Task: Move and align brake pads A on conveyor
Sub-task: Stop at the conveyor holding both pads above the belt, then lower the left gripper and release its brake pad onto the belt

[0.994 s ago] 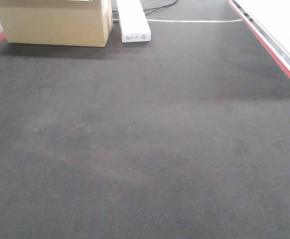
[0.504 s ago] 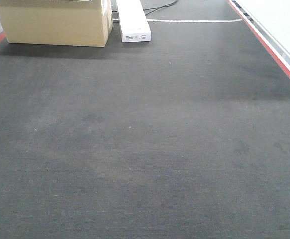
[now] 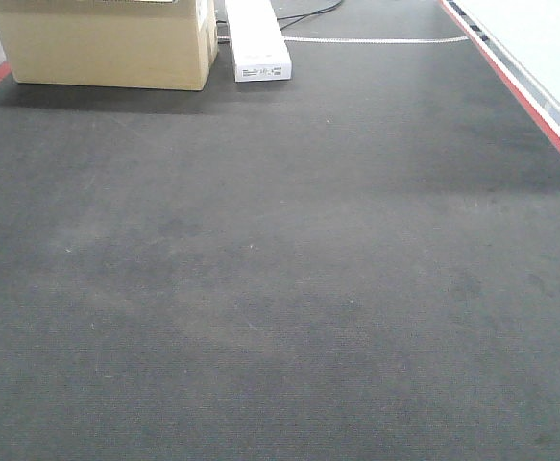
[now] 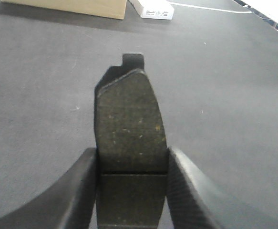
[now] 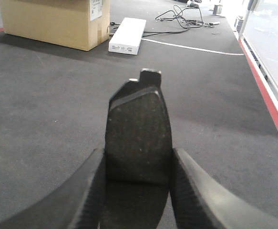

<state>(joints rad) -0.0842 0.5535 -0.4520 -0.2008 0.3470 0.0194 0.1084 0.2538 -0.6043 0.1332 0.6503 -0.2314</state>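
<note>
The right gripper [image 5: 138, 186] clasped a dark, speckled brake pad [image 5: 139, 136], its black jaws pressed against the pad's two long edges. The pad's far end (topped by a small square tab) pointed away over the dark, carpet-like conveyor [image 5: 43, 109]. A red strip [image 5: 267, 98] ran along the conveyor's right edge. At far left stood a cardboard box [image 5: 53, 21], a long white box [image 5: 127, 36] just right of it, and tangled black cables [image 5: 181, 16] beyond.

No wording can be made out anywhere. The white box [image 3: 256, 38] has small dark print on its near end, too small to read. The cardboard box [image 5: 53, 24] bears a white sticker whose lines are blurred.
</note>
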